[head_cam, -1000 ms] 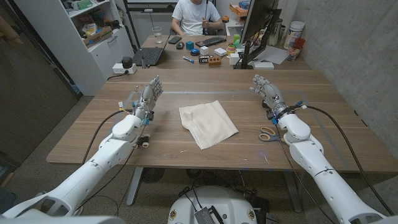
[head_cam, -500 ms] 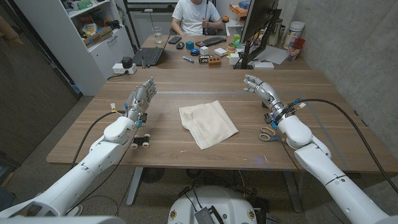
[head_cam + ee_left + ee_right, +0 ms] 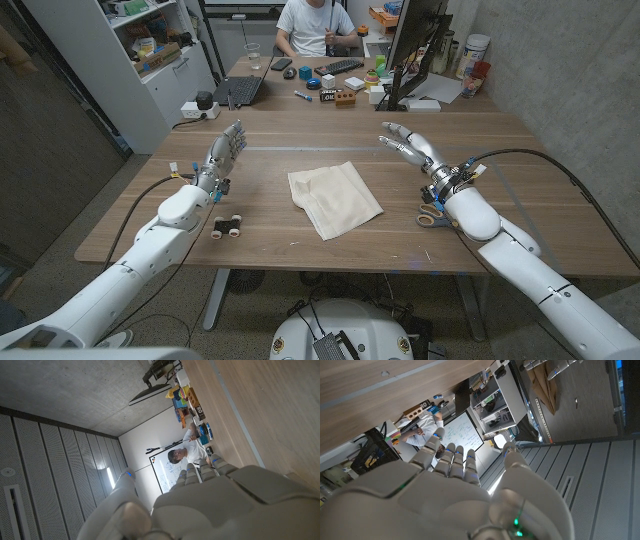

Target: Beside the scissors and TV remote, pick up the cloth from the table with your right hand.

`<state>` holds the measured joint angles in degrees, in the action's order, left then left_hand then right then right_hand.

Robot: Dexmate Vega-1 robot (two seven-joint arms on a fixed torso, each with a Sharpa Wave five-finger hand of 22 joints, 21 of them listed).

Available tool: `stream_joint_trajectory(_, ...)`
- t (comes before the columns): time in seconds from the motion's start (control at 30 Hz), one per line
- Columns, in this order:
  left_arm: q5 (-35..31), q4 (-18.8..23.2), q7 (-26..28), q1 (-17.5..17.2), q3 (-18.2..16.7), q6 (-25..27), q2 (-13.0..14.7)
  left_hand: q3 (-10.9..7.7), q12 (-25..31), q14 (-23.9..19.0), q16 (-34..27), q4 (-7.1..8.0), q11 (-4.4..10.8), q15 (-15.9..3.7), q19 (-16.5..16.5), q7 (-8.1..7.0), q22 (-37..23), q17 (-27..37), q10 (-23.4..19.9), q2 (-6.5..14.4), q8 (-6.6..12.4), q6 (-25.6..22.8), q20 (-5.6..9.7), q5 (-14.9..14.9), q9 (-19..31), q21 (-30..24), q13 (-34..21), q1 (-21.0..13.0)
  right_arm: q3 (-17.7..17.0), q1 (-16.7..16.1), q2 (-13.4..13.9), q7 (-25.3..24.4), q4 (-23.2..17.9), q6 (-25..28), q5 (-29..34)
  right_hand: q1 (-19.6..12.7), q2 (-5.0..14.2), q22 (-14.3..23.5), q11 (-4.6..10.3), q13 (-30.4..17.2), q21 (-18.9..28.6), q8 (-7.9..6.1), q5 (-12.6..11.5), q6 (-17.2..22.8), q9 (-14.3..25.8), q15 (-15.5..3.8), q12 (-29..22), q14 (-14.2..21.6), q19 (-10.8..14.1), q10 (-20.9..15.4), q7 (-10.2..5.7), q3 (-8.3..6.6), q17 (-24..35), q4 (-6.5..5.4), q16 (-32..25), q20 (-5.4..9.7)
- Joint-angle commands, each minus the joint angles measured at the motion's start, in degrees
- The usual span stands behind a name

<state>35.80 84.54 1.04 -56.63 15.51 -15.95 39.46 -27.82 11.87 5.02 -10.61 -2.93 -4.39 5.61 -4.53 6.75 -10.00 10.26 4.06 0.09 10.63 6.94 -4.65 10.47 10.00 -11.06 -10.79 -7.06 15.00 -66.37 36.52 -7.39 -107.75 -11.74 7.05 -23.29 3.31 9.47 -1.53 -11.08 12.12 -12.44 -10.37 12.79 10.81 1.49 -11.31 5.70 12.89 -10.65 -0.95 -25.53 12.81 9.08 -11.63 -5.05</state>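
While the long brown wooden table (image 3: 520, 190) stretches out under both arms, the person in a white shirt (image 3: 312, 25) sits at its far end among a laptop, keyboard and small boxes. At the table's middle lies the cream-coloured, loosely folded square cloth (image 3: 334, 198), flat on the wood and touched by neither hand. Over on the right, the robot's white right hand (image 3: 412, 148) hangs above the table beyond the cloth's right corner, fingers spread and stretched forward, holding nothing. On the other side, the white left hand (image 3: 225, 153) points forward with its fingers straight and close together, also holding nothing, well apart from the cloth. Beside the right wrist lie the orange-handled scissors (image 3: 432, 215), partly hidden under the forearm. Near the left forearm sits a small black object with two pale round ends (image 3: 228, 226)
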Motion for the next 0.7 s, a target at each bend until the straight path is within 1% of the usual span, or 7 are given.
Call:
stream_joint_trajectory(0.03, 0.0, 0.4, 0.1, -0.3, -0.5, 0.6, 0.8, -0.49, 0.2, -0.5, -0.3, -0.25, -0.39, 0.48, 0.0, 0.31, -0.2, 0.1, -0.4, 0.6, 0.50, -0.5, -0.28, 0.0, 0.3, -0.2, -0.3, -0.2, 2.3, -0.9, 5.6, -3.7, -3.7, 2.4, 4.9, -0.9, -0.43, 0.3, 2.53, -0.3, -1.4, -0.45, 0.1, 2.8, 0.3, 1.88, 0.2, -1.7, -2.5, 0.9, -2.17, 0.34, -0.2, -0.07, 0.2, -5.27)
stream_joint_trajectory(0.17, 0.1, 0.2, 0.2, -0.4, -0.7, 0.6, 0.8, -0.50, 0.2, -0.6, -0.3, -0.32, -0.46, 0.74, 0.0, 0.40, -0.2, 0.1, -0.4, 0.7, 0.57, -0.7, -0.28, 0.0, 0.3, -0.2, -0.3, -0.2, 3.5, -0.1, 8.3, -1.5, -5.4, 4.6, 5.4, -1.2, -0.81, 0.3, 2.92, -0.3, -1.6, -0.34, 0.0, 3.3, 0.3, 3.25, 0.3, -1.9, -3.3, 1.3, -2.71, 0.33, -0.4, 0.11, 0.1, -6.89)
stream_joint_trajectory(0.3, 0.2, 0.1, 0.1, -0.4, -0.7, 0.5, 0.7, -0.50, 0.2, -0.6, -0.3, -0.36, -0.48, 0.71, 0.1, 0.42, -0.2, 0.1, -0.5, 0.7, 0.58, -0.8, -0.31, 0.0, 0.3, -0.2, -0.3, -0.2, 6.3, 1.6, 11.3, 1.0, -8.5, 9.6, 9.4, -1.7, -1.68, 0.4, 3.31, -0.4, -1.8, 0.23, 0.0, 2.4, 0.3, 4.96, 0.5, -2.6, -4.1, 2.5, -3.19, 0.34, -0.6, 0.45, 0.3, -7.33)
stream_joint_trajectory(0.47, -0.1, 0.4, 0.8, -0.4, -0.9, 0.7, 0.8, -0.52, 0.3, -1.0, -0.4, -0.46, -0.51, 1.02, 0.1, 0.67, -0.3, 0.1, -0.7, 0.9, 0.74, -1.4, -0.47, -0.1, 0.3, -0.2, -0.3, -0.3, 8.7, 2.8, 13.6, -0.6, -11.2, 12.9, 14.4, -2.4, -3.77, 0.4, 3.69, -0.4, -1.7, 0.78, -0.5, 1.2, 0.3, 5.41, 0.8, -4.1, -4.7, 4.5, -4.09, 0.61, -0.6, 0.87, 0.4, -7.44)
stream_joint_trajectory(0.53, -0.1, 0.5, 1.1, -0.4, -0.9, 1.2, 0.9, -0.53, 0.4, -1.2, -0.5, -0.51, -0.76, 1.11, 0.3, 0.68, -0.3, 0.1, -0.9, 0.9, 0.81, -1.7, -0.27, -0.1, 0.3, -0.3, -0.3, -0.3, 10.0, 4.1, 15.1, 2.1, -13.4, 16.5, 16.1, -3.0, -5.00, 0.5, 4.86, -0.4, -1.7, 0.48, -0.9, 2.0, 0.3, 5.34, 0.7, -5.3, -5.4, 5.2, -5.23, 0.71, -0.6, 0.93, 0.6, -7.47)
stream_joint_trajectory(0.6, 0.2, 0.7, 0.9, -0.4, -0.9, 1.5, 1.0, -0.53, 0.4, -1.3, -0.5, -0.54, -0.79, 1.12, 0.4, 0.73, -0.3, 0.1, -0.9, 0.9, 0.83, -1.8, -0.11, -0.1, 0.3, -0.3, -0.3, -0.3, 11.0, 5.0, 16.1, 2.9, -14.5, 17.9, 16.8, -3.6, -5.90, 0.5, 5.06, -0.4, -1.8, 0.35, -1.2, 2.6, 0.3, 5.46, 0.7, -6.8, -6.0, 5.9, -6.27, 0.69, -0.6, 0.95, 0.8, -7.48)
stream_joint_trajectory(0.7, 0.0, 0.7, 0.9, -0.4, -0.9, 1.4, 1.1, -0.53, 0.4, -1.3, -0.5, -0.58, -0.90, 1.16, 0.5, 0.78, -0.3, 0.1, -1.0, 1.0, 0.86, -2.0, 0.12, -0.1, 0.3, -0.4, -0.3, -0.3, 13.7, 7.0, 17.6, 4.7, -16.4, 21.5, 20.6, -4.5, -7.09, 0.5, 4.06, -0.4, -1.9, 0.85, -1.8, 1.7, 0.2, 6.11, 1.0, -9.0, -7.2, 8.2, -6.78, 0.63, -0.6, 0.82, 0.9, -7.50)
